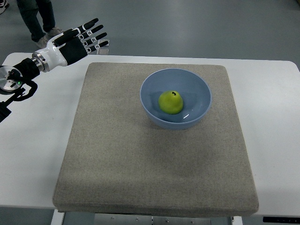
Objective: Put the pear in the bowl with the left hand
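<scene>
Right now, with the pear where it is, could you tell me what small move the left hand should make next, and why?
Probably just draw the left hand a little further back toward the left edge and let it rest. The pear already sits inside the blue bowl, and the hand is open, empty and well clear of it.

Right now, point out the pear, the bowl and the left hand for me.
pear [170, 102], top view, on its green body inside the bowl.
bowl [149, 90], top view, on its blue left rim.
left hand [80, 41], top view, on the black palm, fingers spread, empty.
</scene>
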`<state>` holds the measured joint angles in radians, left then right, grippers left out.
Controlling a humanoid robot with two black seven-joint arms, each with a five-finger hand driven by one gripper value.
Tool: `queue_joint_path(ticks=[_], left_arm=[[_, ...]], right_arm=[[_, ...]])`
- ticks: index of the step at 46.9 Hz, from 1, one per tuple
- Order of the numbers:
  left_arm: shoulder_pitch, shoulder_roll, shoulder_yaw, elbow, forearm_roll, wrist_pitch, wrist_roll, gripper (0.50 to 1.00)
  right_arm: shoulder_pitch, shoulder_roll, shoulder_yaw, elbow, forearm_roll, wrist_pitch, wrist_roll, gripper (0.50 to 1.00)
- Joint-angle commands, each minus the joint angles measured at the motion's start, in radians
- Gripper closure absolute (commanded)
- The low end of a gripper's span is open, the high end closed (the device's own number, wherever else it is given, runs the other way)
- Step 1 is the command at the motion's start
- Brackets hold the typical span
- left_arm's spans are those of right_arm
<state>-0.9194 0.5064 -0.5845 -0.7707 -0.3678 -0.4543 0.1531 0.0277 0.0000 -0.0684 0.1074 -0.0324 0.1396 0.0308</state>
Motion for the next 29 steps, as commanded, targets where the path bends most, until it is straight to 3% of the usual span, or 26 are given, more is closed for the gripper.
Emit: queue_joint_path(ticks=[1,21,29], left_arm=[[0.001,0.000,0.000,-0.001,0.001,0.000,-0.003,0.504],[0.002,0.000,0.005,-0.002,0.004,0.000,-0.004,0.504],[0.002,0.000,0.006,-0.004,0.006,0.000,-0.004,0.504]], right_arm=[[0.000,0.000,0.001,0.000,-0.001,-0.001,0.000,0.574],[0.000,0.000,-0.007,0.000,-0.006,-0.006,0.001,0.574],[0.000,0.000,-0.008,0.000,-0.011,-0.054,0.006,0.574]])
